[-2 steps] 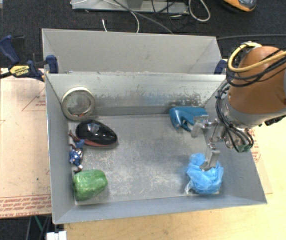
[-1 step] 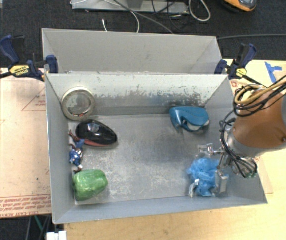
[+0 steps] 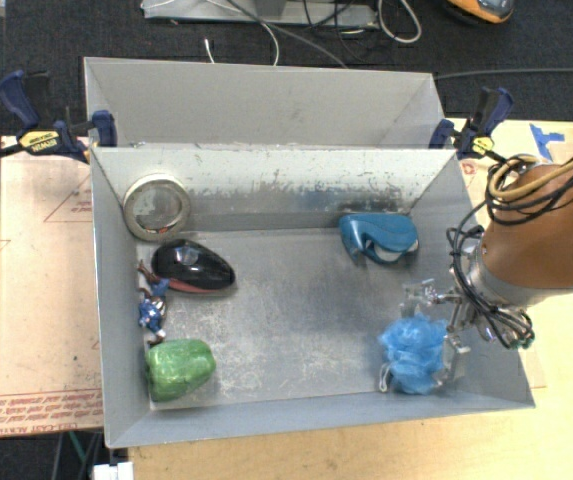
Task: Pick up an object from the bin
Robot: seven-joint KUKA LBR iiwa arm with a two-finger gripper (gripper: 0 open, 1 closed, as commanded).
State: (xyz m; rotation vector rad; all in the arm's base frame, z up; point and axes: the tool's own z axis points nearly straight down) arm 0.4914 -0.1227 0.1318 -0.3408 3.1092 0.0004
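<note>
Camera view: the grey metal bin (image 3: 266, 183) is seen from above, and the arm is brought in from the right, with its orange-brown wrist cover (image 3: 546, 243) and looped cables (image 3: 511, 173) over the bin's right wall.

The gripper (image 3: 408, 336) is placed low in the bin's near right corner. The fingers (image 3: 424, 293) are seen spread wide apart, one on the far side and one on the near side of a light blue crumpled bundle (image 3: 413, 353). The bundle is sat between them on the bin floor. Contact between fingers and bundle cannot be judged, and nothing is seen lifted.

The other contents are well apart from the gripper:
- A darker blue moulded plastic piece (image 3: 378, 236) is found against the back wall, right of centre. It is the nearest neighbour, just beyond the far finger.
- A round silver tape roll (image 3: 156, 206) is lodged in the far left corner.
- A black mouse-shaped object (image 3: 194, 266) with a red edge is laid just in front of the roll.
- A small blue and red toy (image 3: 151, 310) is placed by the left wall, between the black object and the green one.
- A green crumpled lump (image 3: 178, 368) is set in the near left corner.

The middle of the bin floor is bare metal.
</note>
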